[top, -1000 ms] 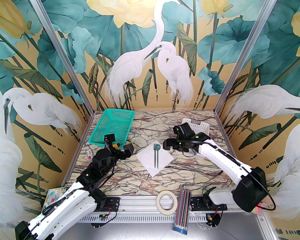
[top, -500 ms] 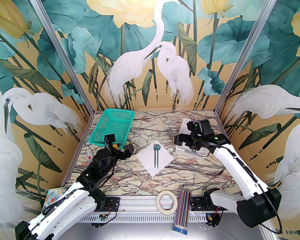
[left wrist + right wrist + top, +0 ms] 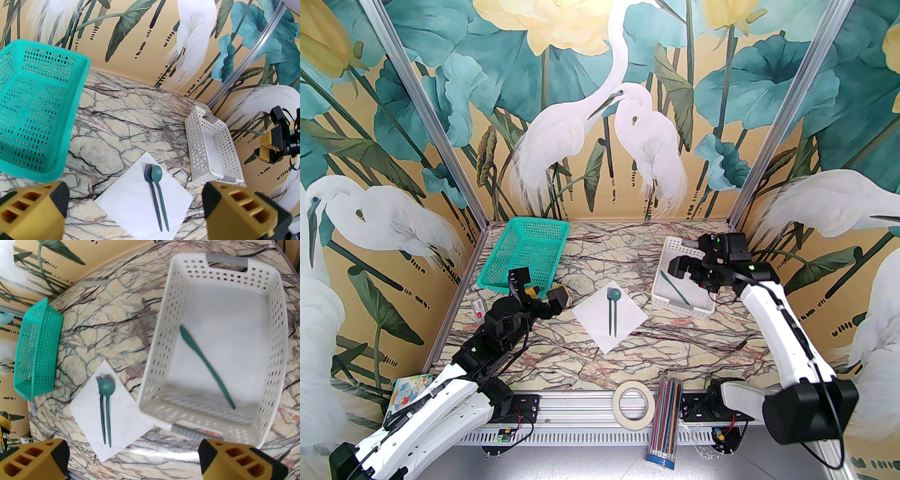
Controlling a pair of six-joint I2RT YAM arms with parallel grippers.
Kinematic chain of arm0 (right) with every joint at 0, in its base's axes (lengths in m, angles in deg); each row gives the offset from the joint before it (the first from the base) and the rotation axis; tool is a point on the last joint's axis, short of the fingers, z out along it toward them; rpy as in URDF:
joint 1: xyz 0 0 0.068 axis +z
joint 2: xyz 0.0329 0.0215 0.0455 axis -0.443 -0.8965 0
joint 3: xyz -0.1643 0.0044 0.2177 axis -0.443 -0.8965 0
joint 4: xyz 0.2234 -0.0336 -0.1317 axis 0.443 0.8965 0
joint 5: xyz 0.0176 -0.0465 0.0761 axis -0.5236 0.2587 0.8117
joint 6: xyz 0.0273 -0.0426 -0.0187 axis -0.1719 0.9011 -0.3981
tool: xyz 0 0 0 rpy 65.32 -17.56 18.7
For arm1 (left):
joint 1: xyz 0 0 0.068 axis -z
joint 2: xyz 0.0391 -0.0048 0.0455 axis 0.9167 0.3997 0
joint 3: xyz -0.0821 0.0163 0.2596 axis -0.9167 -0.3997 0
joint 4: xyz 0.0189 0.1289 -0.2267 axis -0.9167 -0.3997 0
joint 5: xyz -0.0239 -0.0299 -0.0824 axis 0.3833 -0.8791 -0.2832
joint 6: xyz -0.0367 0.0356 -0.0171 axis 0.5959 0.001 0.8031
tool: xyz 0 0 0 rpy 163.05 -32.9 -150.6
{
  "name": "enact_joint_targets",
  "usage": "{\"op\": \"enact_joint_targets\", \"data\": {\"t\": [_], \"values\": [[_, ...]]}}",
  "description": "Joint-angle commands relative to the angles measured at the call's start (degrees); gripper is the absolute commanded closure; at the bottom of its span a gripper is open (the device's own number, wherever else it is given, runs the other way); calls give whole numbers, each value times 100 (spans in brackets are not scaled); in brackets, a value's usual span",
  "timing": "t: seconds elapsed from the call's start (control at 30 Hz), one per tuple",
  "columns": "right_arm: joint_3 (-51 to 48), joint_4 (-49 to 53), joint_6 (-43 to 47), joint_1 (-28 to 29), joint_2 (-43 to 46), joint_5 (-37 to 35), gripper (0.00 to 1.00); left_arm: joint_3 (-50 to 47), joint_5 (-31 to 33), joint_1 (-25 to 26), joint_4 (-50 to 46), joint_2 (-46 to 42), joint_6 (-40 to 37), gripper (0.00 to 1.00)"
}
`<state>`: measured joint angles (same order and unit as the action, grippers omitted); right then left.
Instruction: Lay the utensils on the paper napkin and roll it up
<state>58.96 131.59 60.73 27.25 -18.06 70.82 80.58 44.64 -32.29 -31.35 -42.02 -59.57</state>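
White paper napkin (image 3: 591, 322) lay cornerwise on the marble-patterned table (image 3: 684, 349). On it rested 2 utensils side by side, a dark fork (image 3: 154, 198) and a green spoon (image 3: 162, 203). Their heads pointed to the napkin's far corner and their handles to its near one. A 3rd green piece, slim and knife-like (image 3: 207, 365), lay aslant on the floor of the white basket (image 3: 153, 350), just to the right of the napkin.

The right gripper (image 3: 133, 451) hung above that basket with its fingers spread wide and nothing between them. The left gripper (image 3: 546, 296) waited just left of the napkin, raised off the table, its fingers likewise spread and empty.

By my reading the placing step was not finished, since 1 piece sat off the napkin with the right arm poised over it. The next move would call for a drop inside the basket walls and a pinch across the thin handle. The piece would then be carried left and laid parallel to the other 2. Rolling could follow from a napkin corner, and the soft sheet might need the left gripper to pin it
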Motion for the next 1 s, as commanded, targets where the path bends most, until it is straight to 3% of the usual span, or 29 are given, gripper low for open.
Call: {"op": "enact_joint_targets", "data": {"t": [0.0, 0.57, 0.97], "values": [[210, -110, 279, -146, -383, -166, 1, 178, 55, 1, -106, -27, -30, 1], [559, -116, 1280, -420, -2419, -860, 16, 183, 60, 3, -115, 8, -9, 1], [841, 52, 1658, -333, -3217, -1098, 30, 199, 62, -3, -92, 93, 24, 0]]}}
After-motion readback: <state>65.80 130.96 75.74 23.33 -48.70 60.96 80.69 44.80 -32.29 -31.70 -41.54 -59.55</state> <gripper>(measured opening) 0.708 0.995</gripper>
